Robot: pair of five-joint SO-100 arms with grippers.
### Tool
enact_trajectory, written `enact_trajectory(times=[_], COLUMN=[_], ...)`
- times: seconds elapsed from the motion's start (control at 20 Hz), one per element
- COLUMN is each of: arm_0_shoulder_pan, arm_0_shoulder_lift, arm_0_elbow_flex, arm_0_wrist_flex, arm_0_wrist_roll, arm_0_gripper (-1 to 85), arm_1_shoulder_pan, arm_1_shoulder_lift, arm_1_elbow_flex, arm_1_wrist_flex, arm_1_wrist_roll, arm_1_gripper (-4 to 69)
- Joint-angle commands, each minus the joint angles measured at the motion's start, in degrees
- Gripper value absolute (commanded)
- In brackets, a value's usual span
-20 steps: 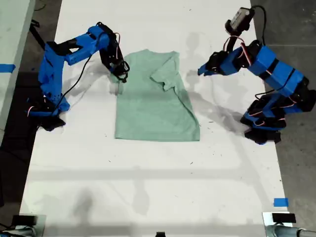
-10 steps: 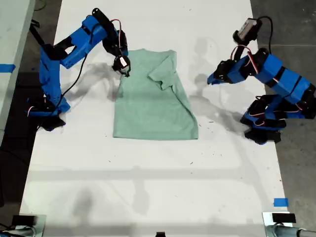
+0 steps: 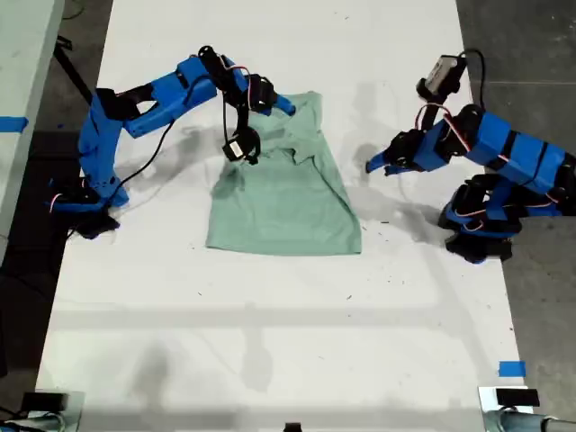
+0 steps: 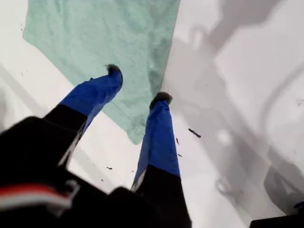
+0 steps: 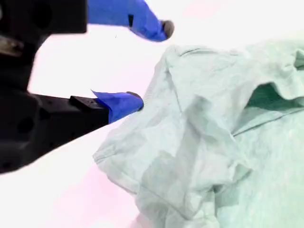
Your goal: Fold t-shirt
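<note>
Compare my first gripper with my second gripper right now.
My first gripper hangs off the t-shirt, on the exterior view's right; my second gripper reaches over the shirt's collar end. My first gripper looks down on a flat corner of the shirt; my second gripper is close to bunched, folded cloth. Both are open and hold nothing.

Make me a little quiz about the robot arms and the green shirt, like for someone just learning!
1. True or false: the t-shirt lies on a white table.
2. Pick one. My second gripper is: A) open, holding nothing; B) shut on the t-shirt; C) out of sight.
3. Fill the gap: the jaws of my first gripper are ____.

Key: 1 true; 2 A; 3 open.
</note>
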Motion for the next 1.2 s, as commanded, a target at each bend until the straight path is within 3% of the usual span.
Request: enact_trajectory(times=[0.0, 0.15, 0.25, 0.45, 0.6, 0.75, 0.95, 1.05, 1.15], arm_0_shoulder_pan=[-0.7, 1.2, 7.1, 18.5, 25.2, 29.9, 32.3, 33.5, 35.0], arm_0_shoulder_lift=[11.7, 23.8, 32.8, 54.7, 63.7, 62.1, 58.1, 57.0, 56.6], arm_0_elbow_flex=[-2.5, 2.9, 14.0, 49.2, 68.1, 75.3, 75.5, 74.8, 74.5], arm_0_wrist_flex=[4.8, 16.6, 20.6, 14.5, 8.9, 4.6, 1.8, 1.8, 1.8], arm_0_wrist_roll=[1.4, 2.0, 0.3, -11.0, -21.4, -27.9, -30.1, -30.9, -32.0], arm_0_gripper=[31.8, 31.8, 32.2, 31.8, 31.8, 31.7, 31.2, 31.0, 30.8], arm_1_shoulder_pan=[-3.4, -9.9, -15.5, -23.5, -25.7, -25.7, -25.6, -25.8, -25.8], arm_1_shoulder_lift=[2.2, 4.4, 4.1, 2.3, -7.7, -18.4, -27.5, -31.3, -34.8], arm_1_elbow_flex=[1.8, 6.3, 10.0, 17.0, 15.9, 13.0, 10.0, 7.2, 3.5], arm_1_wrist_flex=[-1.7, -3.1, -6.4, -16.3, -22.1, -27.0, -30.7, -32.5, -32.6], arm_1_wrist_roll=[1.5, 5.4, 9.6, 16.6, 17.8, 17.1, 16.8, 16.3, 15.8], arm_1_gripper=[22.2, 23.0, 23.2, 23.6, 24.2, 25.0, 25.2, 20.5, 8.0])
